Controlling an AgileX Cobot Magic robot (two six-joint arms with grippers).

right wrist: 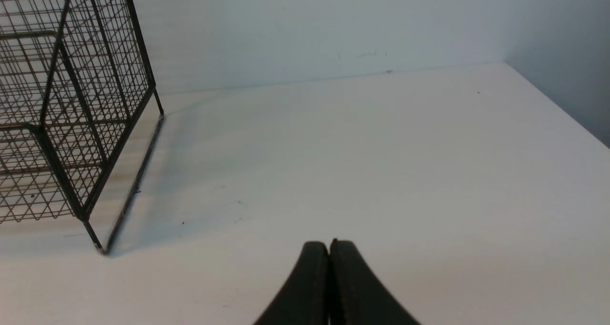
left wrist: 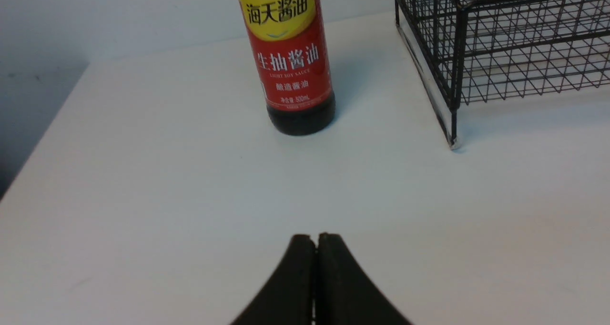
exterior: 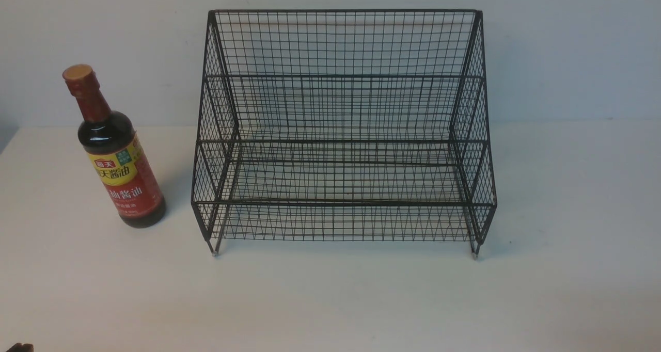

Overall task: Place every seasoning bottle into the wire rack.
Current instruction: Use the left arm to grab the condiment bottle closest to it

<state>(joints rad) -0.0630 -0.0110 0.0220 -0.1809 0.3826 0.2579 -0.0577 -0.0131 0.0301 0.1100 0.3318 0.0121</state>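
Note:
A dark seasoning bottle [exterior: 120,166] with a red-and-yellow label and tan cap stands upright on the white table, left of the wire rack [exterior: 343,135]. The black two-tier rack holds nothing. In the left wrist view the bottle [left wrist: 291,63] stands some way ahead of my left gripper [left wrist: 316,238], which is shut on nothing, with the rack's corner [left wrist: 452,101] off to one side. My right gripper [right wrist: 330,244] is shut and empty too, over bare table beside the rack's other end [right wrist: 71,125]. In the front view only a dark tip of the left arm [exterior: 18,347] shows at the bottom left corner.
The white table [exterior: 330,300] runs to a pale wall right behind the rack. The table's left edge [left wrist: 43,139] lies near the bottle, and its right edge [right wrist: 562,106] shows in the right wrist view.

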